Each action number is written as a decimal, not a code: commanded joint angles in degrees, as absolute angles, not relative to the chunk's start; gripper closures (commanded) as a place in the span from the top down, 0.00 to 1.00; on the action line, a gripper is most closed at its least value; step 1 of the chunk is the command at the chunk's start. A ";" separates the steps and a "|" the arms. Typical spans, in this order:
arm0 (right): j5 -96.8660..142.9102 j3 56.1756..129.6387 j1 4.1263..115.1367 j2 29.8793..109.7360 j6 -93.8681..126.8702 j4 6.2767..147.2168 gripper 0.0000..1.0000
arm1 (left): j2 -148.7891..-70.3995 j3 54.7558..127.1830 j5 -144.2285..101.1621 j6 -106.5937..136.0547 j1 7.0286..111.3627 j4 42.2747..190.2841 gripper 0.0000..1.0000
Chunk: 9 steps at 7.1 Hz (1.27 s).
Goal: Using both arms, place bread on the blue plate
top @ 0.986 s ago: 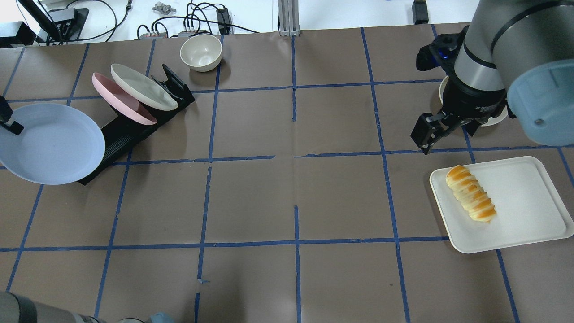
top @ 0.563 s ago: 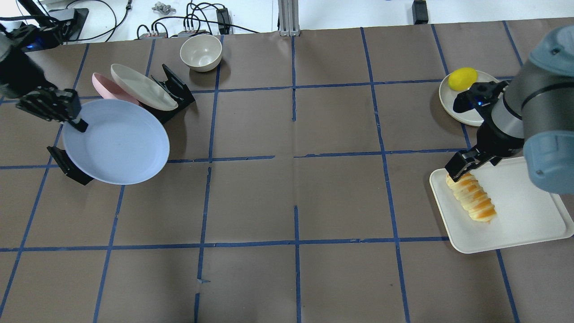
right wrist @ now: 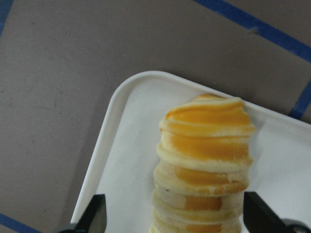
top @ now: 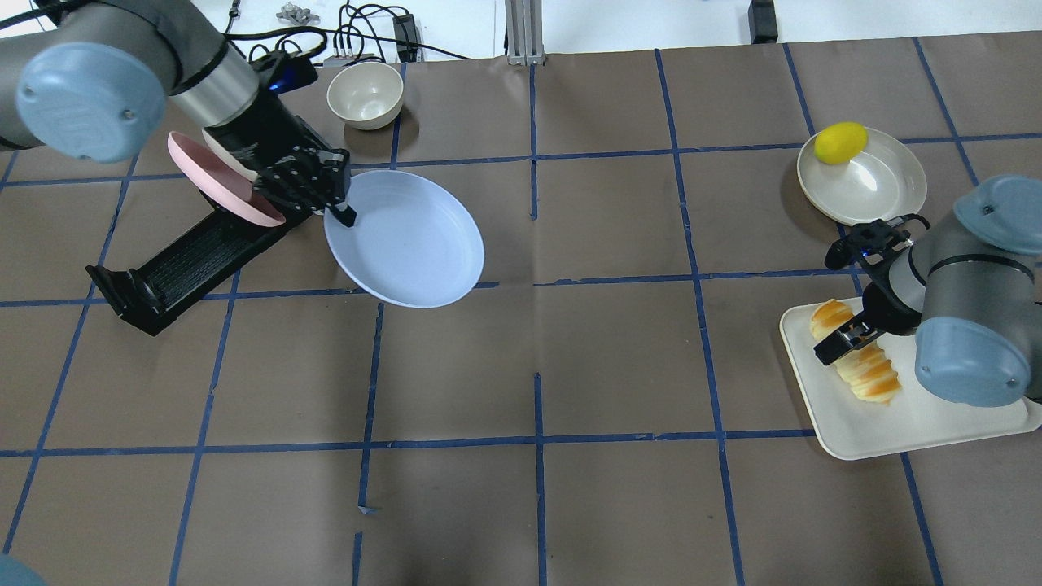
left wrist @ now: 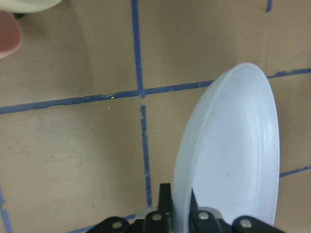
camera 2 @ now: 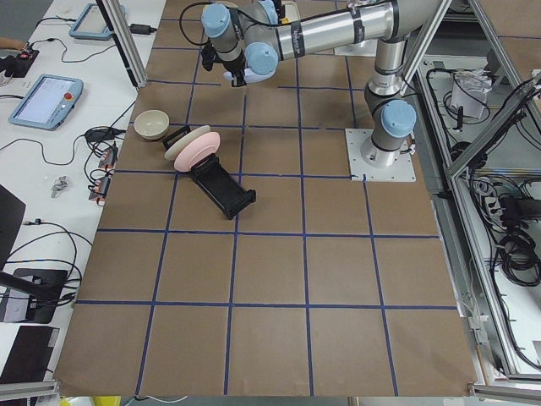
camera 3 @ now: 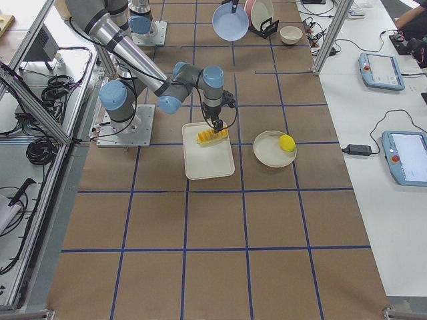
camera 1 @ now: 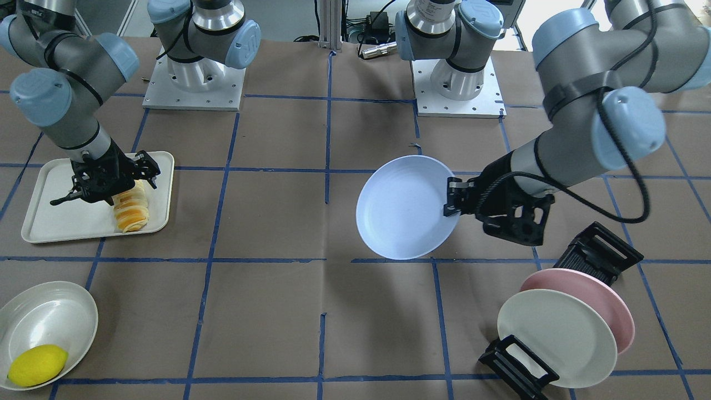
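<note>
Left pincer (top: 340, 213) clamps blue plate (top: 407, 240) by its rim, tilted above the desk (top: 570, 366); right pincer (top: 849, 340), spread wide, straddles bread (top: 873, 376) on white tray (top: 961, 423).

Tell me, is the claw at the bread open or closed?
Open: the fingers of the right gripper stand wide apart, one each side of the bread.

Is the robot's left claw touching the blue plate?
Touching. The left wrist view shows the left gripper pinching the rim of the blue plate, with no gap; the overhead view shows it held by that edge.
</note>
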<state>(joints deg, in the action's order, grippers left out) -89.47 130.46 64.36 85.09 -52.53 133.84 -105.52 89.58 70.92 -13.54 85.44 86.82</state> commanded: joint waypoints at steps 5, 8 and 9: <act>-82.39 126.86 63.97 86.30 -46.89 127.93 0.07 | -115.40 95.08 68.03 -5.71 95.54 68.32 0.13; -82.79 115.80 83.43 85.70 -26.18 121.76 0.07 | -117.59 96.15 66.36 -3.08 95.71 65.31 0.23; -82.79 109.84 88.54 84.39 -19.32 117.38 0.07 | -118.03 96.15 66.44 -1.42 95.97 64.69 0.69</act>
<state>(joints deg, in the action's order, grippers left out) -82.75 116.57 81.23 85.50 -28.11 122.04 -117.28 96.00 66.56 -2.90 95.73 65.55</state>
